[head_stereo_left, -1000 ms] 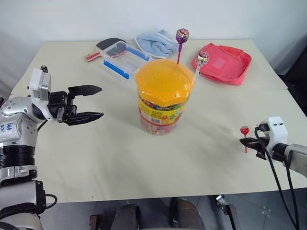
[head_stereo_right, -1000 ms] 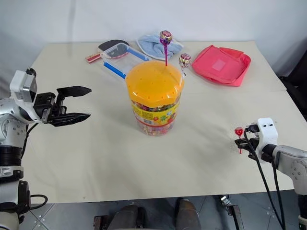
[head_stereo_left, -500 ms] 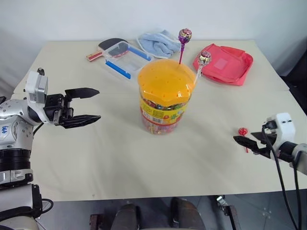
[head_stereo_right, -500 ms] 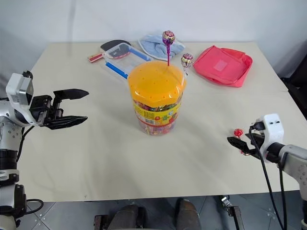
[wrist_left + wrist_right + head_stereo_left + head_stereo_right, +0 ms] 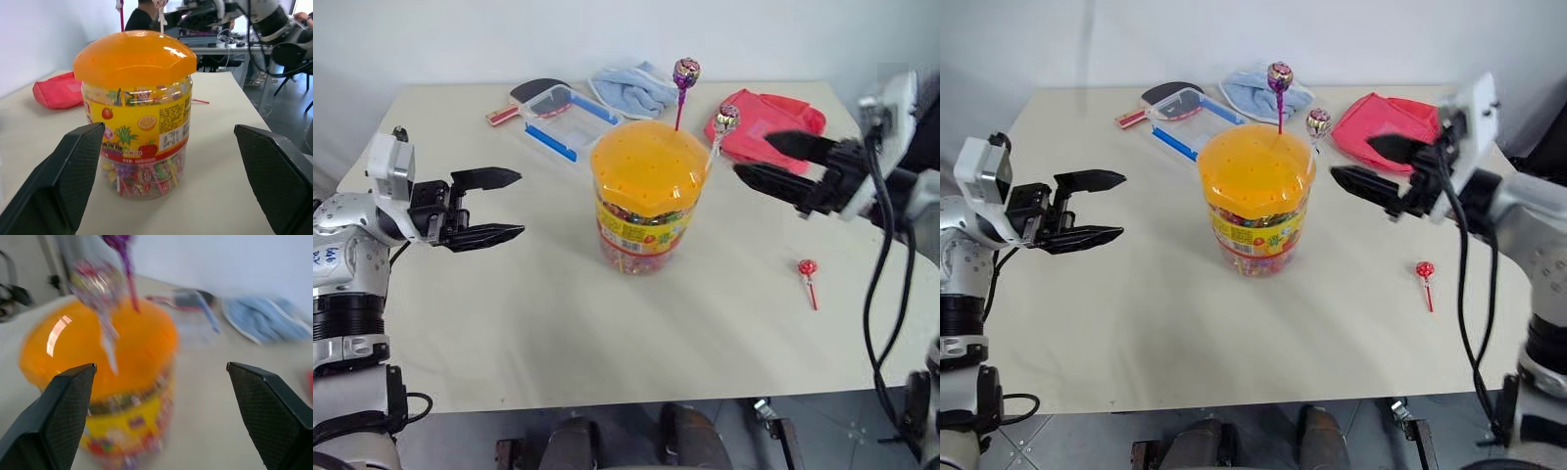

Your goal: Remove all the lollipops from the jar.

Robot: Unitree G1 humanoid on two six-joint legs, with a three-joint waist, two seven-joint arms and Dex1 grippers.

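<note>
The jar (image 5: pixel 648 201), a clear plastic tub under a domed orange lid pocked with small holes, stood between the two grippers. Two foil-wrapped lollipops rose from the lid: the purple-pink one (image 5: pixel 685 72) and the silvery-pink one (image 5: pixel 727 118), the latter just beyond the right gripper (image 5: pixel 773 162) fingertips. The right wrist view was blurred. The red lollipop (image 5: pixel 808 268) lay on the table (image 5: pixel 509 313) below the right gripper, which had released it a second earlier, risen and spread wide. The left gripper (image 5: pixel 499 206) was spread too, empty.

Two lollipops (image 5: pixel 686 71) upright in jar (image 5: pixel 646 196)
</note>
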